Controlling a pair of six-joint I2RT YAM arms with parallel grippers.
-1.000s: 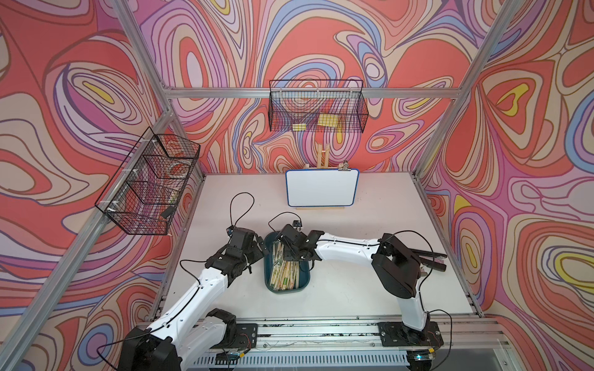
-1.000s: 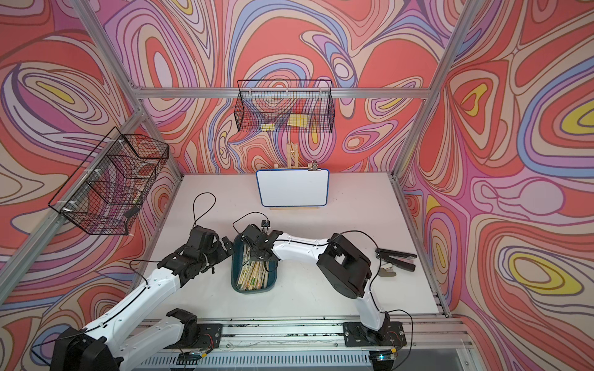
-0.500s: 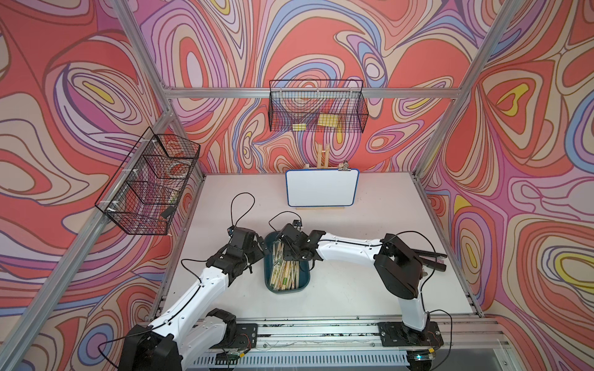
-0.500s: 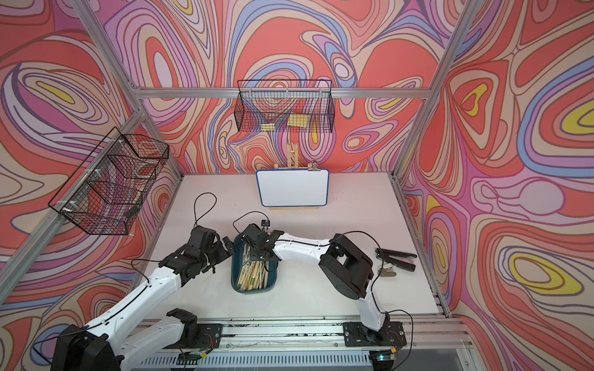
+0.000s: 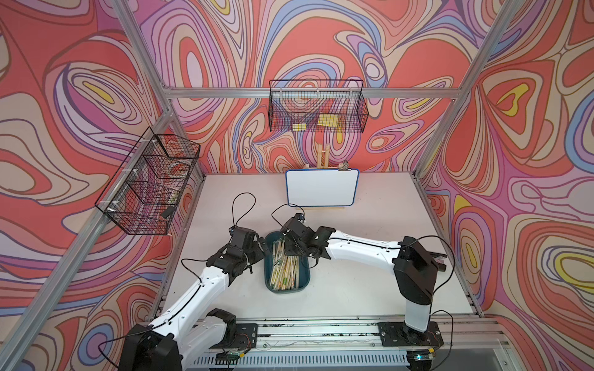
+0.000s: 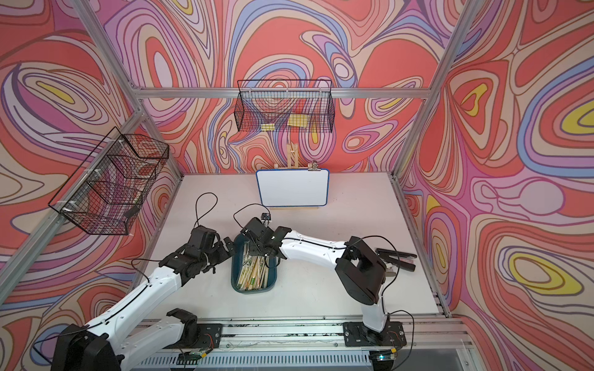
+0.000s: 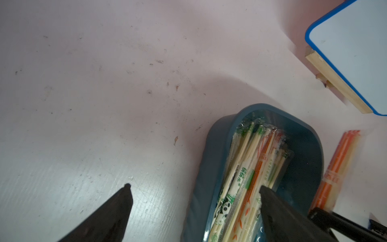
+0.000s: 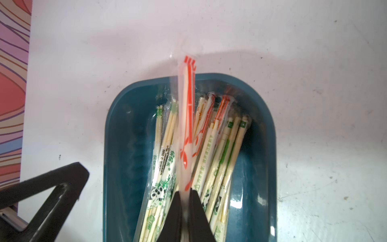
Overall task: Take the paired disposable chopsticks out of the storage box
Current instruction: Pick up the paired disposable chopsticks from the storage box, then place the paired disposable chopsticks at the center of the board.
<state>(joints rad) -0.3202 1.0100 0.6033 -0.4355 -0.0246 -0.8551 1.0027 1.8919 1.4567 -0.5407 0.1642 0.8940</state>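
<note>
two white-shelled arms [image 5: 360, 253], black joints [image 5: 414, 279], looping black cables [image 5: 244, 196], black tapered pincers [image 8: 185, 191]

Swirl-patterned walls [image 5: 321, 48], aluminium frame [image 5: 225, 93] (pale pink tabletop [image 5: 385, 208])

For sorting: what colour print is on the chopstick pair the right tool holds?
Orange, on the sleeved bamboo chopstick pair; best in right wrist view.
</note>
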